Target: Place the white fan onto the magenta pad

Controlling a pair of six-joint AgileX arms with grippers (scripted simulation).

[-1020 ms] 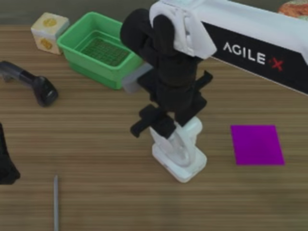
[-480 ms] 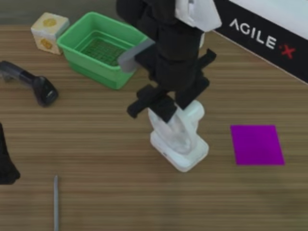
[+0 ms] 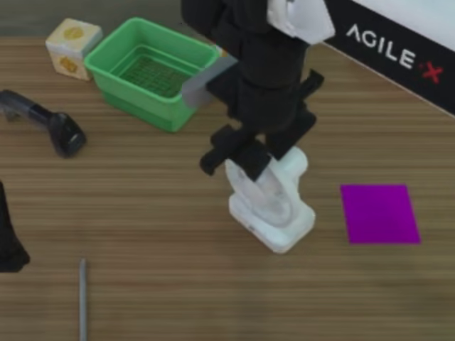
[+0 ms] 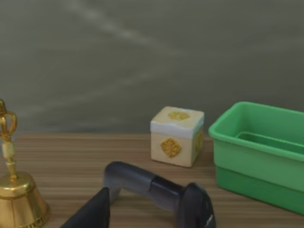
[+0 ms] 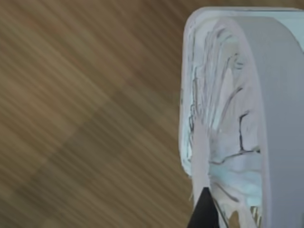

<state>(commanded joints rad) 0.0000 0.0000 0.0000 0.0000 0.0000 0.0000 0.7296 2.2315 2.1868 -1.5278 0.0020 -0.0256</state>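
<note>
The white fan (image 3: 281, 220) stands upright on its rounded base near the table's middle. My right gripper (image 3: 259, 167) comes down from above and is shut on its round grille. In the right wrist view the grille (image 5: 228, 118) fills the right half of the frame beside one dark fingertip (image 5: 204, 211). Whether the base is off the wood I cannot tell. The magenta pad (image 3: 379, 213) lies flat to the fan's right, apart from it and bare. My left gripper (image 3: 8, 245) is parked at the table's left edge, and one of its fingers (image 4: 90, 216) shows well off centre, so it is open.
A green basket (image 3: 149, 71) stands at the back left, with a cream and gold cube (image 3: 72, 46) beside it. A black scanner (image 3: 46, 121) lies at the left, and a grey rod (image 3: 82, 298) at the front left. A gold bell (image 4: 14, 194) shows in the left wrist view.
The right arm has carried the fan a little to the right and toward the far side of the table, closer to the pad. The left arm has stayed put.
</note>
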